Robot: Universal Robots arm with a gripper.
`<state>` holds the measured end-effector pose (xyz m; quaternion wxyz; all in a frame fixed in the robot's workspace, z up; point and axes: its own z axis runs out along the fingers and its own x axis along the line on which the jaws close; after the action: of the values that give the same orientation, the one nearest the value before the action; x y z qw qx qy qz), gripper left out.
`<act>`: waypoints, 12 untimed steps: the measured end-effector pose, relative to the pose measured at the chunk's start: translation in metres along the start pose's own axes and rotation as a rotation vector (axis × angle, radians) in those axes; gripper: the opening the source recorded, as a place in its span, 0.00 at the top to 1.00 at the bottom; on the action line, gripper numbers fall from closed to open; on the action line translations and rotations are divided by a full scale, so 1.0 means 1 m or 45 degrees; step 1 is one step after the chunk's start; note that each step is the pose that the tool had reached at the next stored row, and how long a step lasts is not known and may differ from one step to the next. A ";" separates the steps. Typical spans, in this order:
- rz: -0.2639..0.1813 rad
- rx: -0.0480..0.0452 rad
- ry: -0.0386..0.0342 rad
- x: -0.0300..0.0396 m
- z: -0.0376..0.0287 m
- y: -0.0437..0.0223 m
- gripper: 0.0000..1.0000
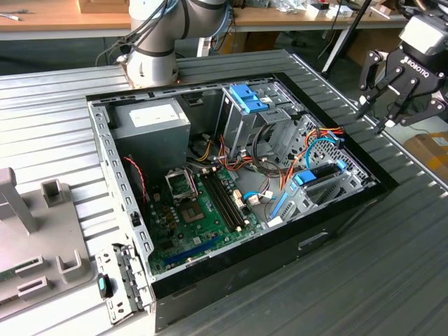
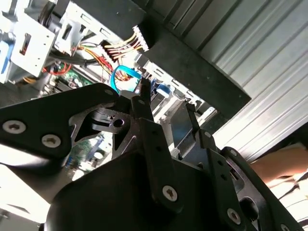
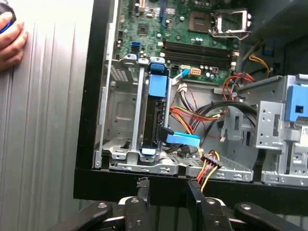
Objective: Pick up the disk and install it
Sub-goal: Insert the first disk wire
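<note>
Hovering spread and empty outside the computer case (image 1: 329,231), on the exterior view's right: gripper (image 1: 376,112). Just inside that near wall, standing on edge in its bay: disk (image 3: 155,115), long axis pointing away toward the motherboard (image 3: 183,19).

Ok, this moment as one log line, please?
gripper: open, empty | place: outside case wall | disk: on edge in drive bay, not gripped

Ribbed matt metal table (image 1: 49,98), dull sheet-metal case (image 1: 106,150), smooth blue plastic round the disk (image 3: 157,89), matt black gripper (image 1: 376,117).
</note>
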<state>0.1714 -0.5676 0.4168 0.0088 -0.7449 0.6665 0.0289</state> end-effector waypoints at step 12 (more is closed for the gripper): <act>-0.366 -0.020 0.0047 0.0001 0.0029 -0.0001 0.56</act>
<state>0.1714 -0.5675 0.4139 0.0059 -0.8328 0.5527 0.0311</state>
